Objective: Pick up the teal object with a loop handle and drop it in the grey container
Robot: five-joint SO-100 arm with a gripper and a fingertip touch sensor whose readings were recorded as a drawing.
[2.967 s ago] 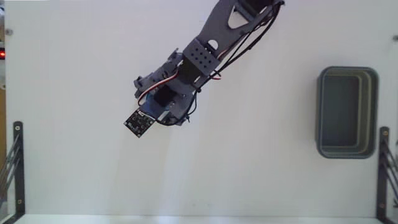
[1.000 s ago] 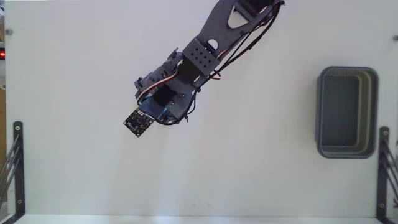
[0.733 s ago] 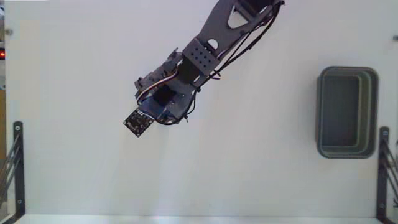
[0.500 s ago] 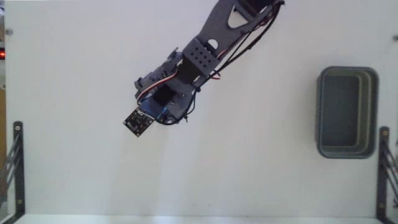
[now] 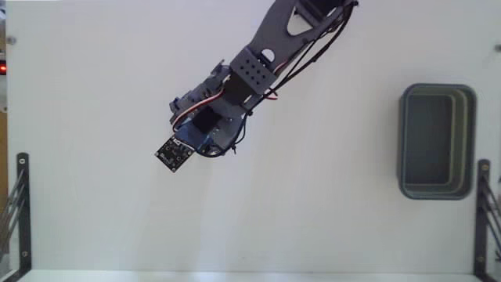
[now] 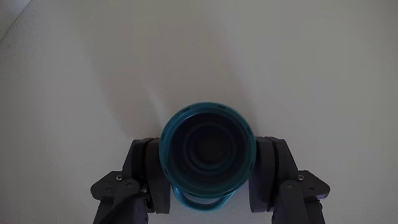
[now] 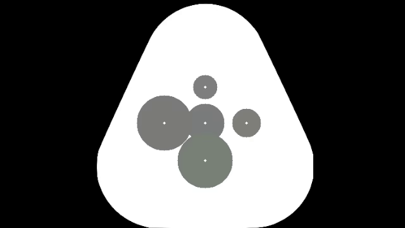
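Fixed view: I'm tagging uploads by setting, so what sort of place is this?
Probably a hobbyist's or lab's robot test bench rather than a home room: a bare white tabletop, black metal clamp brackets at its edges, and only a grey-green plastic tub and a small teal-blue cup between the gripper fingers.

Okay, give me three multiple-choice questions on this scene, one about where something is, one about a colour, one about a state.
1. In the fixed view, where is the grey container?
A. right side of the table
B. left side
C. under the arm

2. What colour is the cup in the wrist view?
A. red
B. teal
C. yellow

3. What is in the grey container?
A. the cup
B. a block
C. nothing visible

Answers:
1 A, it lies near the right edge, far from the arm.
2 B, its rim and loop handle are teal.
3 C, its inside shows bare, while the cup sits between the fingers of the end effector.
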